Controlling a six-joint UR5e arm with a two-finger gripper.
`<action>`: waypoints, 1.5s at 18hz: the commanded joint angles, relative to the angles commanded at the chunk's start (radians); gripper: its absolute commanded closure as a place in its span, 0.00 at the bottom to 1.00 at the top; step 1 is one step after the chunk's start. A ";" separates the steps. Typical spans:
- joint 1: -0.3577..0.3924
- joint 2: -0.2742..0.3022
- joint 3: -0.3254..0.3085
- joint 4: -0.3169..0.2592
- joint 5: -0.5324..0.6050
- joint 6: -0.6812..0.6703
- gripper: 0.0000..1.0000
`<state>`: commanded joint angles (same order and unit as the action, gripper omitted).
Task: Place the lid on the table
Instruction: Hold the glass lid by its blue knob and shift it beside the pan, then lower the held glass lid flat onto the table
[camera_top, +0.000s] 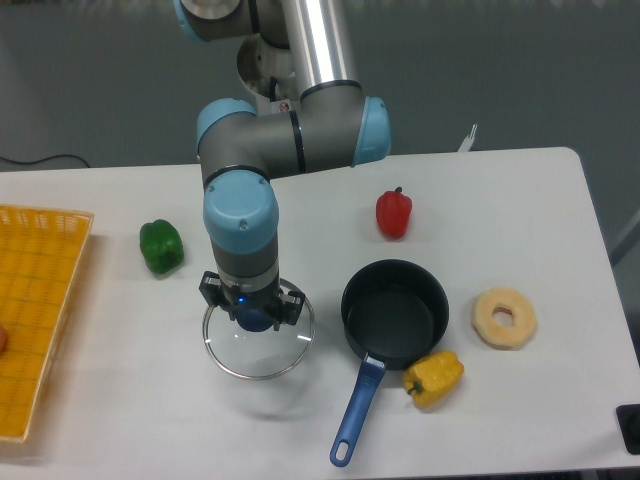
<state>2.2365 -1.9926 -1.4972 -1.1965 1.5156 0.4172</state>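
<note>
The lid (262, 355), a clear glass disc with a thin metal rim, lies level left of centre over the white table (120, 400). Its blue knob sits between the fingers of my gripper (253, 318), which points straight down and is shut on it. A faint shadow falls just below the lid, and the rim is well clear of the tabletop. The wrist hides the lid's far edge.
A black pan (395, 312) with a blue handle (355, 420) stands just right of the lid. Around it are a yellow pepper (433, 377), a doughnut-shaped ring (504, 318), a red pepper (393, 213) and a green pepper (160, 246). A yellow mesh basket (35, 300) fills the left edge.
</note>
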 joint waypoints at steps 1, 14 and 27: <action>-0.002 0.000 -0.002 0.002 0.003 0.000 0.46; -0.038 -0.021 0.000 0.020 0.074 -0.002 0.46; -0.095 -0.101 -0.025 0.084 0.121 -0.012 0.45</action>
<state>2.1415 -2.0938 -1.5217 -1.1122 1.6368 0.4050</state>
